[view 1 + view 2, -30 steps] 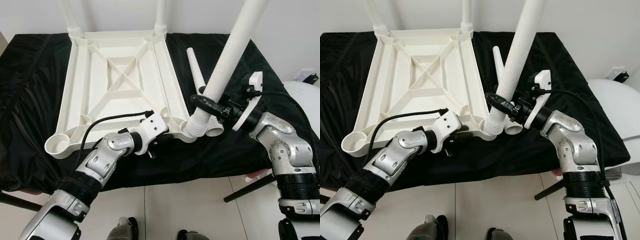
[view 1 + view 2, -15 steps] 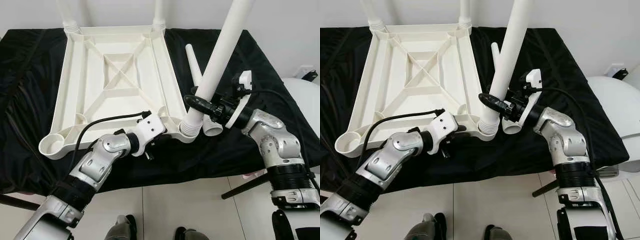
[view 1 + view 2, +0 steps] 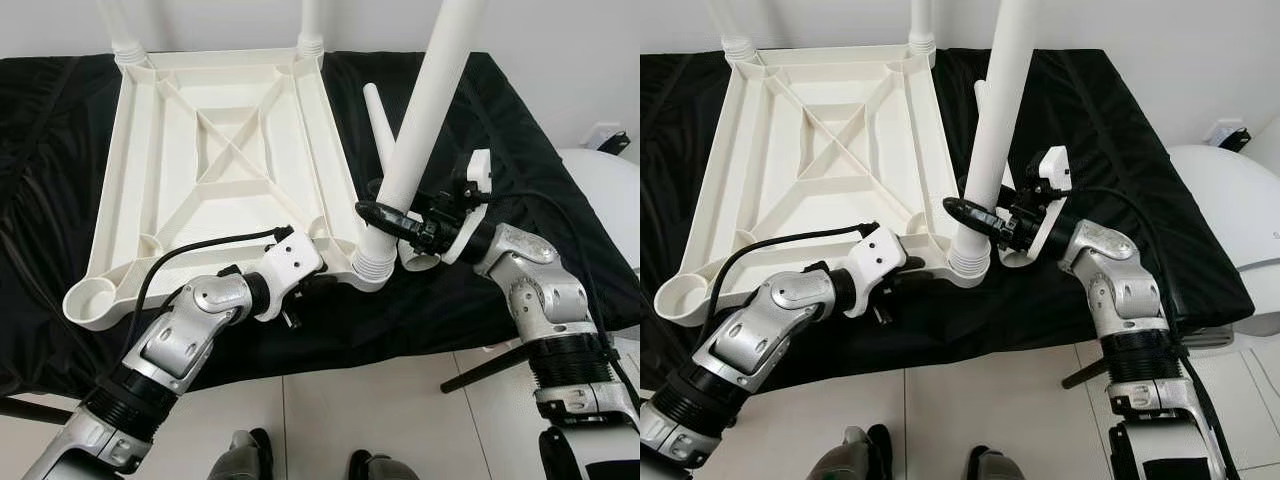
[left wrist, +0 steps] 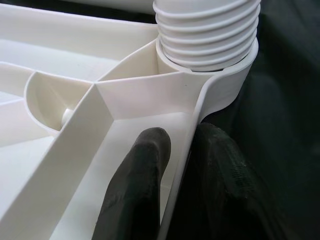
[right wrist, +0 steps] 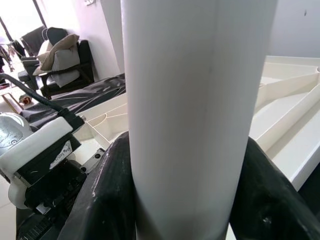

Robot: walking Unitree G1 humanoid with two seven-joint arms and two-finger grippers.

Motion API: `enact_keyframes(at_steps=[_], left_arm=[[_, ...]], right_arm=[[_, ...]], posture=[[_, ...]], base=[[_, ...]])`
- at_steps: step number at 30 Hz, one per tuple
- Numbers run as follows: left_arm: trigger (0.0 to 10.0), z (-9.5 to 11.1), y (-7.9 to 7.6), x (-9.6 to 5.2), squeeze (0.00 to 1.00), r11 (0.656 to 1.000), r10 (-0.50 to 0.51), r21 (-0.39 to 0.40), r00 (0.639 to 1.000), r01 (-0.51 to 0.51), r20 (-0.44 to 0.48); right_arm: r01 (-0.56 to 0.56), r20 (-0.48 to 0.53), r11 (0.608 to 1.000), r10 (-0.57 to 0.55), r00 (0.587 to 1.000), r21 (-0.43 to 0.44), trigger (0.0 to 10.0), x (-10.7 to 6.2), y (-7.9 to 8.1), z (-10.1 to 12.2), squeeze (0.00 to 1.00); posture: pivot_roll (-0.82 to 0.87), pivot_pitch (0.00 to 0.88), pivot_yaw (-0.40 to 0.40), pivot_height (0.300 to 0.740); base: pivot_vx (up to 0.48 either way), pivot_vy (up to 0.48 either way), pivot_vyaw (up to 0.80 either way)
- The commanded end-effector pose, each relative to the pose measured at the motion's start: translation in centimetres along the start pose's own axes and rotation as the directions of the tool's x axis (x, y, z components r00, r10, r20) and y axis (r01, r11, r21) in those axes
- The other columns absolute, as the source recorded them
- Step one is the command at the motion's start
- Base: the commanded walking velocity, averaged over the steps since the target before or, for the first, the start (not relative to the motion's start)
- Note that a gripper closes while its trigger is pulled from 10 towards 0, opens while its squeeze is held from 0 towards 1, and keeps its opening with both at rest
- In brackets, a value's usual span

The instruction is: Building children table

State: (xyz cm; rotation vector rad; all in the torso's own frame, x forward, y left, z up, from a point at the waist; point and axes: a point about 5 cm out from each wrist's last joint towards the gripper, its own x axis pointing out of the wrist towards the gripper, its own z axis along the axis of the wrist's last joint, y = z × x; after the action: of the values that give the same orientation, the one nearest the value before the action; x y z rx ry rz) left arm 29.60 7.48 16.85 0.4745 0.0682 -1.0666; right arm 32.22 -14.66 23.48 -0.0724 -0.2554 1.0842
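Note:
The white plastic table top [image 3: 200,215] lies upside down on a black cloth, with two legs [image 3: 311,20] standing in its far corners. A third white leg [image 3: 425,100] stands nearly upright, its threaded end [image 4: 207,30] in the near right corner socket [image 3: 372,268]. My right gripper [image 3: 385,215] is shut around this leg just above the socket, one finger [image 5: 107,190] on each side. Beside that socket, my left gripper [image 4: 182,137] is shut on the table top's near rim. A loose fourth leg [image 3: 378,120] lies on the cloth right of the table top.
The black cloth [image 3: 520,130] covers the whole work surface and hangs over its front edge. A white rounded object [image 3: 610,190] stands at the right. A dark rod [image 3: 490,365] slants over the tiled floor [image 3: 400,420] below my right arm.
The held leg has swung from a rightward lean to nearly upright over the corner socket, my right gripper moving with it. My left gripper has kept its hold on the rim. The camera shifted slightly.

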Motion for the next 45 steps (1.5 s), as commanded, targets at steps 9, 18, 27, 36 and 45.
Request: enact_keyframes(at_steps=[9, 18, 27, 36, 45], left_arm=[[10.0, -0.5, -2.2, -0.1, 0.00, 0.981, -0.193, -0.006, 0.980, 0.193, -0.038], [10.0, -0.4, -2.4, -1.2, 0.00, 0.983, -0.182, -0.027, 0.982, 0.180, -0.049], [10.0, 0.0, -1.8, -0.8, 0.00, 0.988, -0.152, -0.014, 0.988, 0.151, -0.042], [10.0, 0.5, -1.7, -0.4, 0.00, 0.993, -0.121, -0.023, 0.992, 0.120, -0.036], [10.0, 0.7, -1.7, -0.4, 0.00, 0.993, -0.113, -0.025, 0.993, 0.112, -0.030]], right_arm=[[-0.064, -0.058, 0.998, 0.063, 0.996, -0.008, 10.0, -0.4, 1.4, -1.2, 0.00], [-0.078, -0.061, 0.997, 0.077, 0.995, -0.017, 10.0, -0.8, 2.3, -1.2, 0.00], [-0.077, -0.078, 0.997, 0.077, 0.994, 0.000, 10.0, -1.2, 2.8, -1.8, 0.00], [-0.041, -0.096, 0.998, 0.045, 0.994, 0.036, 10.0, -1.5, 3.2, -3.2, 0.00], [-0.006, -0.119, 0.997, 0.015, 0.993, 0.079, 10.0, -1.8, 3.5, -4.8, 0.00]], posture=[[-0.05, 0.237, 0.011, 0.740], [-0.05, 0.246, 0.011, 0.740], [-0.06, 0.248, 0.011, 0.740], [-0.06, 0.252, 0.008, 0.740], [-0.05, 0.252, 0.008, 0.740]], base=[[0.000, 0.000, 0.00], [0.000, 0.000, 0.00], [0.000, 0.000, 0.00], [0.000, 0.000, 0.00], [0.000, 0.000, 0.00]])
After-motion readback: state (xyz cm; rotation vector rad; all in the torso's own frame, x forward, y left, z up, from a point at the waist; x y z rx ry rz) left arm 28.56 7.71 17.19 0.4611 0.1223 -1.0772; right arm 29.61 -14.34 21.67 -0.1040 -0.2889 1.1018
